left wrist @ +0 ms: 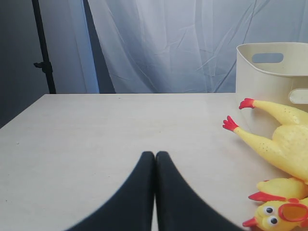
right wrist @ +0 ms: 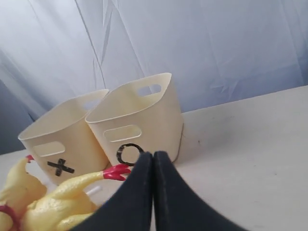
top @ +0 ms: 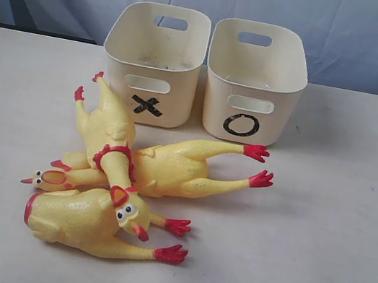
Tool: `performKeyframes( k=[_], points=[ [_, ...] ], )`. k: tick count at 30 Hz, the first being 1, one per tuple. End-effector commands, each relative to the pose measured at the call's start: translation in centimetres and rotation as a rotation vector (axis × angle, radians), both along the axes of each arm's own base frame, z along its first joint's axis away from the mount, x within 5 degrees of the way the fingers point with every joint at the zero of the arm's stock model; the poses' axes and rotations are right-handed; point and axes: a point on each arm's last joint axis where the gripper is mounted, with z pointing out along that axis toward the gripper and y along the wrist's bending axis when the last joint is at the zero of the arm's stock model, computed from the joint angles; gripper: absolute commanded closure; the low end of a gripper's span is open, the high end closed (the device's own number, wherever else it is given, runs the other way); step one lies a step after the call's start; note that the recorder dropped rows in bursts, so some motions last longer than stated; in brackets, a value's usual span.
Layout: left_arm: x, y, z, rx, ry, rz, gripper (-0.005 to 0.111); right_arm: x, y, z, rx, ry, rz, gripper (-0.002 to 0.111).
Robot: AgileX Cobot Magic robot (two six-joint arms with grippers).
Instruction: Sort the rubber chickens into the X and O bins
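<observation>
Left gripper (left wrist: 155, 155): we see its two black fingers pressed flat together with nothing between them; it hangs over bare table, with the chickens off to one side.
Right gripper (right wrist: 153, 155): its fingers meet the same way and grip nothing; its camera faces the marked wall of the O bin.
X bin (top: 153, 62): a cream tub at the back of the table, on the left of the pair, with the black X on its near wall under a slot handle.
O bin (top: 255, 80): a matching tub just beside the X bin on the right, with the black O on its near wall.
Top chicken (top: 109, 126): it lies in front of the X bin, red feet toward the back left, its head lying on the headless body.
Crossing chicken (top: 178, 169): it lies under the top chicken, feet pointing right in front of the O bin, head poking out to the left.
Headless body (top: 72, 220): it is nearest the front edge, with its red rim at the left and feet to the right.
Table (top: 331, 247): a pale top that carries everything.
Backdrop (top: 342, 22): we see a pale draped curtain.
</observation>
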Motion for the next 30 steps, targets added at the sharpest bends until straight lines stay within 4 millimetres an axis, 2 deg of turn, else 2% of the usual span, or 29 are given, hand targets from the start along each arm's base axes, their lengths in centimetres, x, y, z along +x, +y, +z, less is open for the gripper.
performKeyframes(
  k=[1, 9, 23, 27, 30],
  points=[
    [0.0, 0.0, -0.1, 0.001, 0.0, 0.002, 0.106, -0.1, 0.1, 0.2, 0.14, 0.006, 0.006, 0.109],
    [0.0, 0.0, -0.1, 0.001, 0.0, 0.002, 0.106, 0.0, -0.1, 0.5, 0.148, -0.035, -0.015, 0.109],
    [0.0, 0.0, -0.1, 0.001, 0.0, 0.002, 0.106, -0.1, 0.1, 0.4, 0.207, 0.008, 0.009, 0.109],
    [0.0, 0.0, -0.1, 0.001, 0.0, 0.002, 0.106, -0.6, 0.3, 2.7, 0.225, -0.029, 0.041, 0.109],
    [0.0, 0.0, -0.1, 0.001, 0.0, 0.002, 0.106, -1.3, 0.3, 5.6, 0.222, -0.102, 0.062, 0.109]
  ],
)
